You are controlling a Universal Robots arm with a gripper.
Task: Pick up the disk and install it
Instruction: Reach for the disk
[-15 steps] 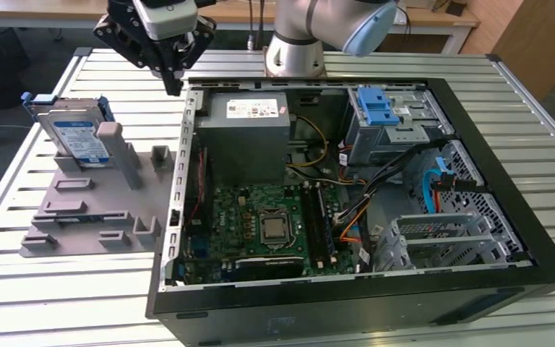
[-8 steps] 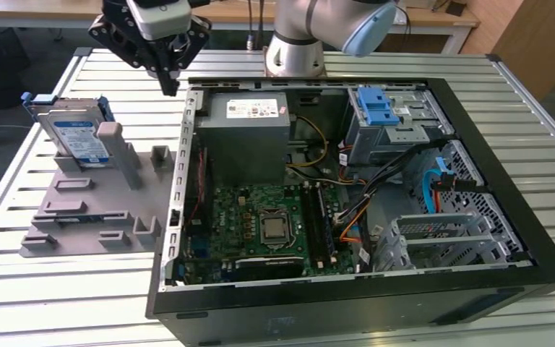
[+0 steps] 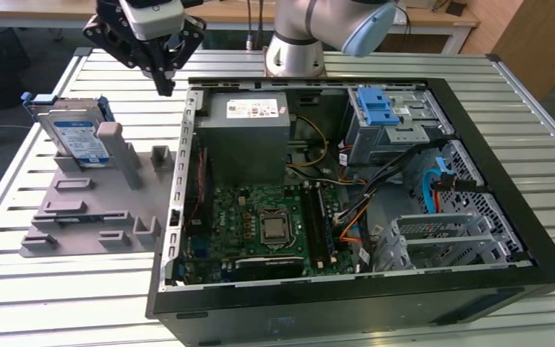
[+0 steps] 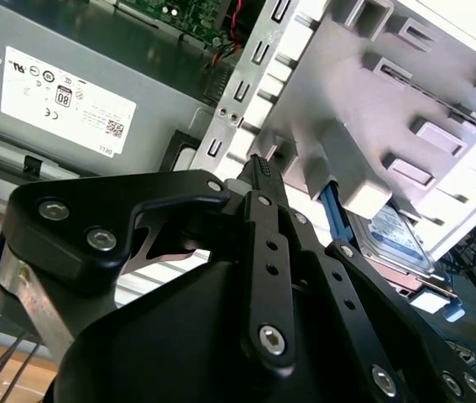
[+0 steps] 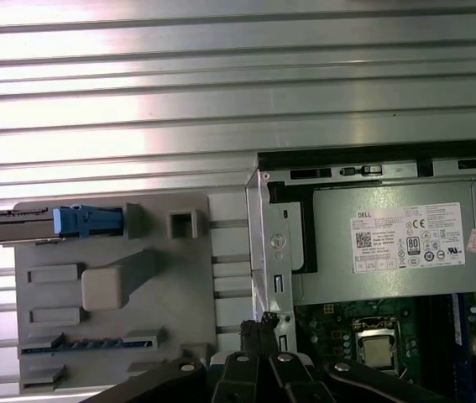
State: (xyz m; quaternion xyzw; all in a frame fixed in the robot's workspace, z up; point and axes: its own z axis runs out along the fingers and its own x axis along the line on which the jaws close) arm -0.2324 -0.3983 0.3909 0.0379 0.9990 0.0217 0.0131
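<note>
The tool (image 3: 165,88), closed up and empty, is hovering by the computer case (image 3: 306,307) rim; the disk (image 3: 73,137) is standing apart, toward the exterior view's left.

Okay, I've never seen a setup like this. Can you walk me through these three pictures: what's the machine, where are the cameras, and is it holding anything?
The machine is a single robot arm standing at the far side of a slatted metal table. One picture comes from a camera off the arm that looks down on the whole scene. The other two come from cameras at the arm's wrist, so its black gripper juts into them. On the table lies an open computer case. Beside it, on the exterior view's left, is a grey holder with the disk standing on edge in it. The gripper hangs about over the case's edge nearest the holder, fingers closed, holding nothing.
</note>
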